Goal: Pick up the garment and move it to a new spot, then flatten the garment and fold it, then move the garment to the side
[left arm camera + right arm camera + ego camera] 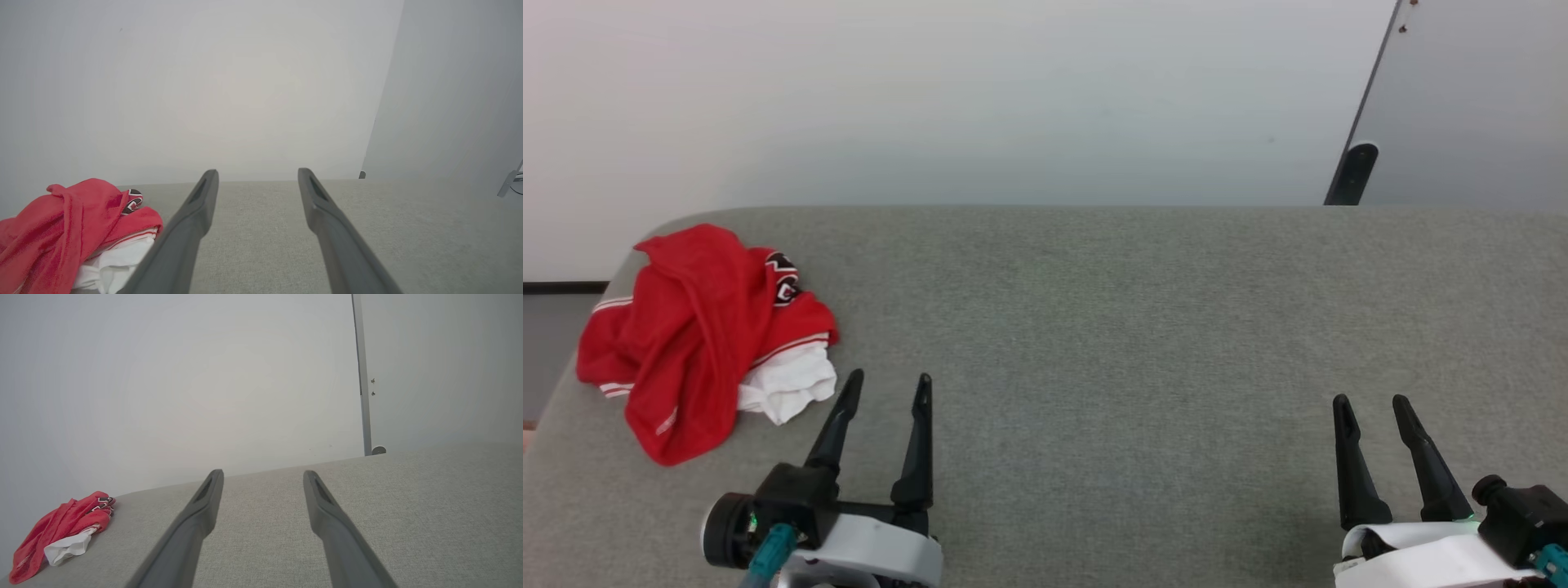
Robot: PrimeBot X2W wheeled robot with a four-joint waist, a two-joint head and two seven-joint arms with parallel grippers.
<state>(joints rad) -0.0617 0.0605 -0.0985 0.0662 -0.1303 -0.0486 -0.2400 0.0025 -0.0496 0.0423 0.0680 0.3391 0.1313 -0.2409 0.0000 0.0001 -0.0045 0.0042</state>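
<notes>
Folds of red jersey make up the garment (698, 335), which lies bunched in a heap near the rounded far-left corner of the grey fabric surface (1143, 327). A white sleeve part sticks out of the heap on the side nearest the robot, thin white stripes run along the red edges, and a patch of black-and-white print shows at the top of the pile.

The left gripper (889, 377) hangs just beside the heap, on its right and towards the robot, not touching it. Its two dark fingers are spread wide with nothing between them, and its wrist view shows bare grey fabric in the gap.

The right gripper (1370, 400) is well apart from the garment, over the right side of the surface. Its fingers are likewise spread wide and hold nothing.

A plain pale wall (931, 98) stands behind the surface, and a pale panel (1470, 98) with a dark edge leans at the upper right.
</notes>
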